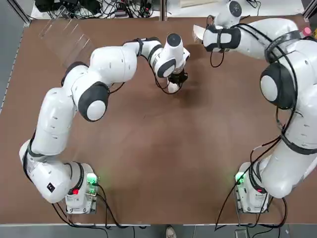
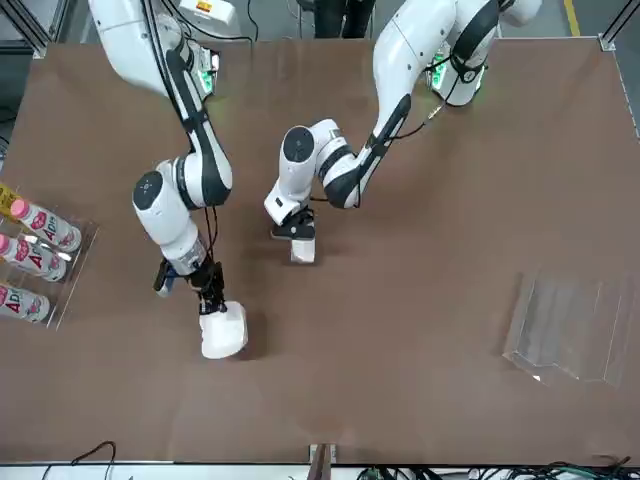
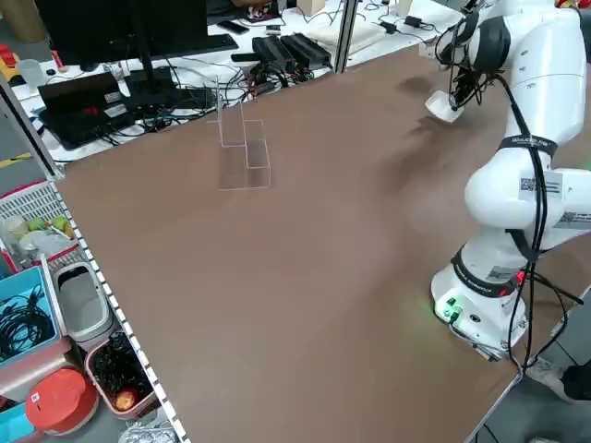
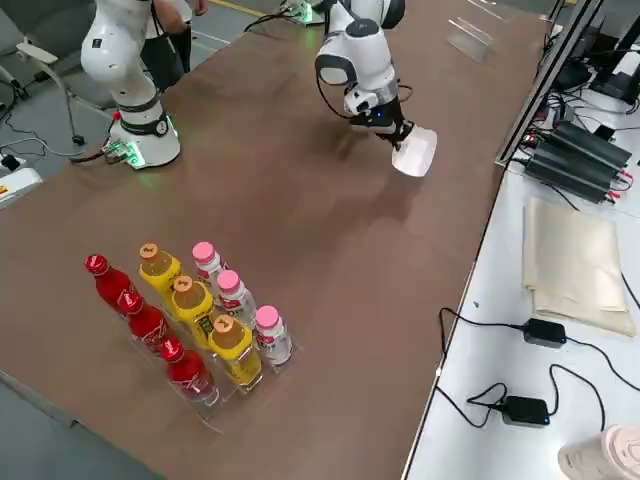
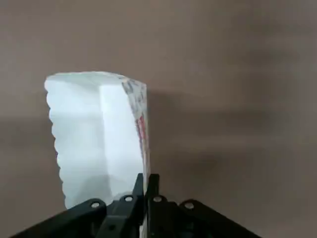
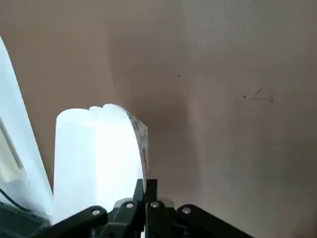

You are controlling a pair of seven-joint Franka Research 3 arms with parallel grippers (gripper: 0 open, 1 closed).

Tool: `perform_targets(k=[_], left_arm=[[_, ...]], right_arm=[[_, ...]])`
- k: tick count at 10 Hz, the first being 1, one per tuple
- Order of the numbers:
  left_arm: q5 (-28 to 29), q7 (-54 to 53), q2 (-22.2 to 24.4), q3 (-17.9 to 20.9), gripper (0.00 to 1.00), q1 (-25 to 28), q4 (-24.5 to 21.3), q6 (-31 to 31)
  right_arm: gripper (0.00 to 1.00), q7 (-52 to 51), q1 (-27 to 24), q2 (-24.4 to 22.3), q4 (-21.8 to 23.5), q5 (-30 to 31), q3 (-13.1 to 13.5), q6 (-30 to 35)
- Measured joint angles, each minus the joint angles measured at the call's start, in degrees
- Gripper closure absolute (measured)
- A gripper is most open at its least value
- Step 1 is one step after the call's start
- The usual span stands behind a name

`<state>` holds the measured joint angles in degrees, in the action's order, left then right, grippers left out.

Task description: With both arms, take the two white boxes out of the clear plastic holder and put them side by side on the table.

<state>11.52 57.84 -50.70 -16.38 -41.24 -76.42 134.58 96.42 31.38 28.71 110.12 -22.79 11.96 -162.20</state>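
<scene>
One white box [image 1: 173, 88] sits low over the middle of the table [image 1: 163, 148], under my left gripper [image 1: 175, 82], which is shut on its thin top edge [image 5: 141, 148]. In the front view this box [image 2: 302, 250] is at or just above the tabletop. The other white box [image 2: 224, 331] hangs tilted from my right gripper [image 2: 211, 300], near the table's far edge. That gripper [image 6: 146, 189] is shut on the box's edge. The clear plastic holder [image 1: 67, 33] stands at the far left corner with nothing in it [image 2: 565, 330].
A clear rack of pink-capped bottles [image 2: 35, 258] lies at the robot's right side. The right side view shows it beside red and yellow bottles [image 4: 190, 320]. Cables and equipment lie beyond the far table edge [image 4: 560, 160]. Both arm bases [image 1: 81, 191] stand at the near edge.
</scene>
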Motion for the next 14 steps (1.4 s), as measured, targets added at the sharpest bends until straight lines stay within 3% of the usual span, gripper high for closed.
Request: perform_targets(k=[1,4,7,10,12,14], left_arm=[[0.0,0.1,-0.3,0.1,0.85,0.0,0.0,0.3],[-0.3,0.6,-0.2,0.3,0.42,0.8,1.3,0.5],[-4.3,0.6,4.5,0.3,0.00,6.1,2.7,-0.9],[-4.1,-0.6,8.6,0.7,0.00,14.5,2.7,-9.1],[-2.7,-3.3,14.4,1.7,0.00,17.4,2.4,-20.2],[-2.3,-7.1,21.7,2.0,0.00,21.8,-0.8,-25.6]], right_arm=[[0.98,2.3,1.1,1.8,-0.3,0.0,0.8,-1.9],[0.98,5.7,5.9,7.1,-4.3,0.0,6.2,-2.7],[0.98,7.1,6.3,9.5,-6.8,0.0,6.9,-3.0],[0.98,7.4,7.1,12.5,-8.0,0.0,7.4,-4.6],[0.98,7.9,10.3,14.6,-9.0,0.0,10.8,-4.7],[0.98,8.7,13.4,15.9,-9.3,0.0,13.4,-4.7]])
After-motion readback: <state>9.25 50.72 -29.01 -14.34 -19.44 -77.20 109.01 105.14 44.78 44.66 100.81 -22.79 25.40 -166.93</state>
